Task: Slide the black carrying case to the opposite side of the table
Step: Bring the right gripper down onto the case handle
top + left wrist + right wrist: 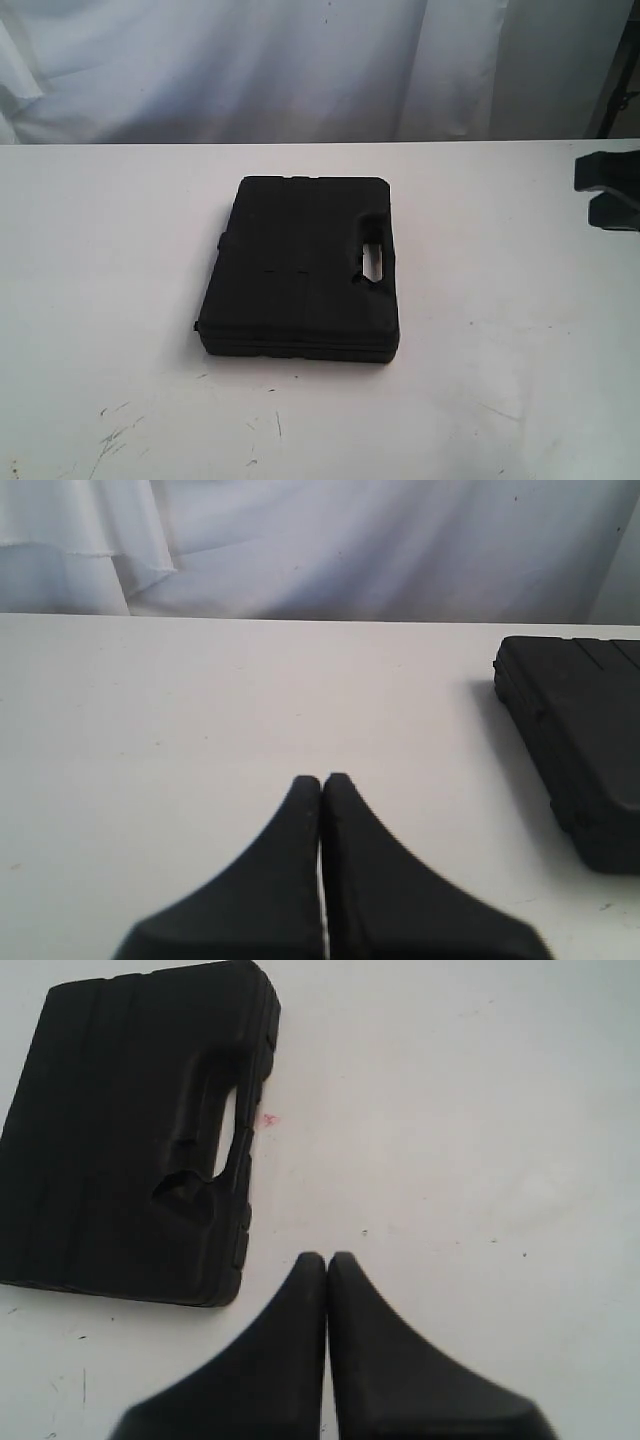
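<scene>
The black carrying case (300, 268) lies flat near the middle of the white table (500, 300), its handle slot on the right side. The left wrist view catches one corner of the case (580, 740). In the right wrist view most of the case (130, 1130) shows with its oval slot. My right gripper (607, 190) hangs at the right edge of the exterior view, away from the case; its jaws (326, 1258) are shut and empty. My left gripper (322, 780) is shut and empty over bare table, apart from the case. The left arm does not show in the exterior view.
A white curtain (300, 60) hangs behind the table's far edge. Dark scuff marks (115, 435) lie near the front left of the tabletop. A small pink spot (267, 1119) sits beside the case's handle side.
</scene>
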`<action>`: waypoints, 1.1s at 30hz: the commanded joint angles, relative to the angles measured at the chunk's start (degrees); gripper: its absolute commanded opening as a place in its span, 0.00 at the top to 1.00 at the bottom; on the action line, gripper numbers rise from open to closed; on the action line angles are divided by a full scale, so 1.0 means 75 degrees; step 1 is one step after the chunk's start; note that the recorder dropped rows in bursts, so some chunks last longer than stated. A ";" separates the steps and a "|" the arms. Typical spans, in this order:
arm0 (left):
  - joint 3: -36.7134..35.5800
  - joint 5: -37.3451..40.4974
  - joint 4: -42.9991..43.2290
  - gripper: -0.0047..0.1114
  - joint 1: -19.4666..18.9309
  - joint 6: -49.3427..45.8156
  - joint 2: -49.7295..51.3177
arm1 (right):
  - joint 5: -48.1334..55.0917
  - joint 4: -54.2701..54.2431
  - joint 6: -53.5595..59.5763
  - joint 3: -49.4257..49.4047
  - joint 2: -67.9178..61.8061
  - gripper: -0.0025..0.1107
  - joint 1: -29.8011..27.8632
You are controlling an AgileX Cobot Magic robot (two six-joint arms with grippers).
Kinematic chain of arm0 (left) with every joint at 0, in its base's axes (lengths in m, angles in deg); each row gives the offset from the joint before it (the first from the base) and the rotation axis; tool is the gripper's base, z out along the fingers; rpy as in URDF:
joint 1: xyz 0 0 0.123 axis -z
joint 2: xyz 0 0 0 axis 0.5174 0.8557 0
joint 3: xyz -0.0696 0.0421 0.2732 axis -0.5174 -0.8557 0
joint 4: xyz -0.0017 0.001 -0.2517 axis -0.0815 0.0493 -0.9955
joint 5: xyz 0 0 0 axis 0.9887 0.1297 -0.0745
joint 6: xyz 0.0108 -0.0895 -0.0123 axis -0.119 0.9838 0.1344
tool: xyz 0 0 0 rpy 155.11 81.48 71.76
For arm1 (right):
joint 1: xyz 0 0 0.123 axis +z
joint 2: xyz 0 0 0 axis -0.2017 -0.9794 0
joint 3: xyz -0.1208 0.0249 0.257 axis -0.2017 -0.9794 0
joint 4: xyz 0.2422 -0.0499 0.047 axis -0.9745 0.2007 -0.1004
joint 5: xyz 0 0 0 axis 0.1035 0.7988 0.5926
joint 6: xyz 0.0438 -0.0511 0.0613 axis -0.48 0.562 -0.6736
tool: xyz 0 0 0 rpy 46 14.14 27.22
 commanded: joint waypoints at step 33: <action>-0.0036 -0.0040 0.0024 0.96 0.0040 -0.0004 -0.0029 | 0.1789 0.1721 -0.3054 0.6301 -0.7468 0.61 0.2048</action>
